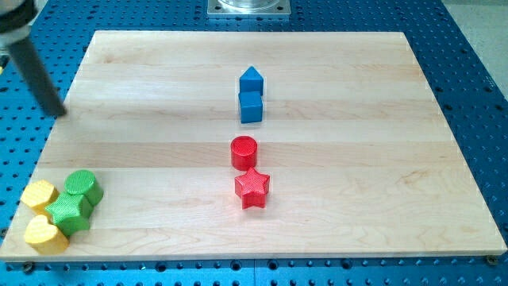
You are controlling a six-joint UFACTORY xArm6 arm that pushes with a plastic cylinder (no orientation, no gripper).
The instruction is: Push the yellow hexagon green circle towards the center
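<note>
My tip (57, 112) stands at the board's far-left edge, well apart from the yellow hexagon (38, 194) and green circle (82, 185) clustered near-left. No jaws here, only a rod. The approach appears under way; next, get behind the pair's left side and push right.

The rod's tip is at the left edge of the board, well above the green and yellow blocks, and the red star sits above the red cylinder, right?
Not quite. The camera view shows the red star below the red cylinder, toward the view's bottom. The rest holds: my tip is at the board's left edge, well above the green and yellow blocks.
</note>
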